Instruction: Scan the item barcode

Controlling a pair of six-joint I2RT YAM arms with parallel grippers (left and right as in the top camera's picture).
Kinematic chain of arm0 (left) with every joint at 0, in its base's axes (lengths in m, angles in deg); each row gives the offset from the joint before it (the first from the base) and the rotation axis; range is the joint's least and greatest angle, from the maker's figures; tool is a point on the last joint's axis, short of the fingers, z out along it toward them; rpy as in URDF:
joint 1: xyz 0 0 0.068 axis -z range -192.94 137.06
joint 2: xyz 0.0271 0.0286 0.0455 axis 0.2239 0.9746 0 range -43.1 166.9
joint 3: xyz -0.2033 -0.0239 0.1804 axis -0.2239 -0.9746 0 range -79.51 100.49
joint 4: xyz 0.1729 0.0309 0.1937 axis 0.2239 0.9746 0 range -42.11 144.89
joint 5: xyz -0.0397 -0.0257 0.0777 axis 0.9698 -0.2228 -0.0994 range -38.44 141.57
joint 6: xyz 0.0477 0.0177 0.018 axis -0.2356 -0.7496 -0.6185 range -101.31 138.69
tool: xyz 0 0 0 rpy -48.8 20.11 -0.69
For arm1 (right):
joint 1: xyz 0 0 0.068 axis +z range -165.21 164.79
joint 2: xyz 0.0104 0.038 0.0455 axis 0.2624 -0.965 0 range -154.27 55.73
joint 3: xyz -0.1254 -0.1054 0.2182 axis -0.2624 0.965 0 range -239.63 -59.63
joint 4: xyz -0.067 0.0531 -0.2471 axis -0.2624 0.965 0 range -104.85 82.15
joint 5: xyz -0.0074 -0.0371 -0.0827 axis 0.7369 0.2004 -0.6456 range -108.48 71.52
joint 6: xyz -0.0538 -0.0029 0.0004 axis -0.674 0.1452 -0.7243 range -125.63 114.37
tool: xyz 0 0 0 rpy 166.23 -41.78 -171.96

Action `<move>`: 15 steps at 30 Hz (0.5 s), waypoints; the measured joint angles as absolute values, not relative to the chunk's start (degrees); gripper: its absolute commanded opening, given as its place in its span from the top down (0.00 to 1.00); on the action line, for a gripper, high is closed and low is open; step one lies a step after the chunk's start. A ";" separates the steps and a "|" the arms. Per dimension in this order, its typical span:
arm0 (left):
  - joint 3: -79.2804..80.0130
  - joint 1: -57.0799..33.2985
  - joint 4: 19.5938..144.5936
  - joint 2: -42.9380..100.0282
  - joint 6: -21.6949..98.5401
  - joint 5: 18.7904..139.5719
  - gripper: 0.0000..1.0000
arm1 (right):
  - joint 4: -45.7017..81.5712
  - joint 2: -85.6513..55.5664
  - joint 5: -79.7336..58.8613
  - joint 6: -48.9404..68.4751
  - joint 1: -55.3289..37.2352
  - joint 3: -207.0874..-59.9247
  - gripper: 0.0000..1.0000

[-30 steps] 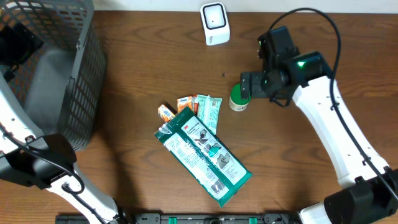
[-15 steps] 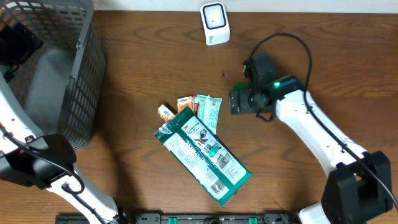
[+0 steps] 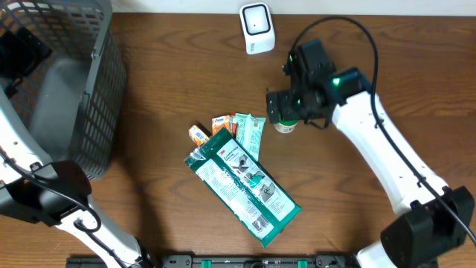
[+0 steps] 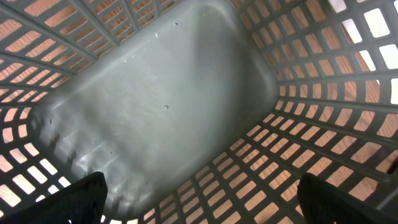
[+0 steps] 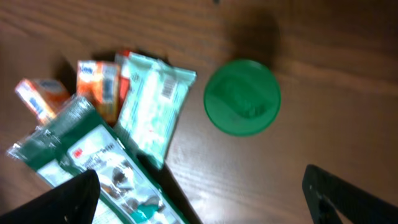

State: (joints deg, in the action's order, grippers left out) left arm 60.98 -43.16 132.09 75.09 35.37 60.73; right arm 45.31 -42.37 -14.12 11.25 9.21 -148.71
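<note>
The items lie mid-table: a large green 3M package (image 3: 242,182), a mint-green packet (image 3: 251,132) with a barcode, small orange packets (image 3: 210,128) and a green-lidded jar (image 3: 285,126). A white scanner (image 3: 256,28) stands at the back. My right gripper (image 3: 285,106) hovers open well above the jar. In the right wrist view the green lid (image 5: 242,96) sits ahead of the wide-apart fingers (image 5: 68,199), and the mint packet (image 5: 152,115) and the 3M package (image 5: 93,162) lie to its left. My left gripper (image 4: 202,199) hangs open inside the basket, holding nothing.
A grey mesh basket (image 3: 97,112) fills the back left corner; its floor (image 4: 161,99) is bare in the left wrist view. Bare brown tabletop (image 3: 163,82) lies between the basket and the items, and more lies to the right of the jar.
The right arm has swung left and its gripper now hangs over the jar, partly covering it. The left arm and the items have not moved.
</note>
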 measured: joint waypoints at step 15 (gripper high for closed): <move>60.98 -43.16 132.07 75.09 35.37 60.71 0.02 | 55.34 -63.93 -13.92 9.90 7.42 -165.30 0.01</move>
State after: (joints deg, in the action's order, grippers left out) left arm 60.98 -43.16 132.07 75.09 35.37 60.71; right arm 55.34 -63.93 -13.92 9.90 7.42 -165.30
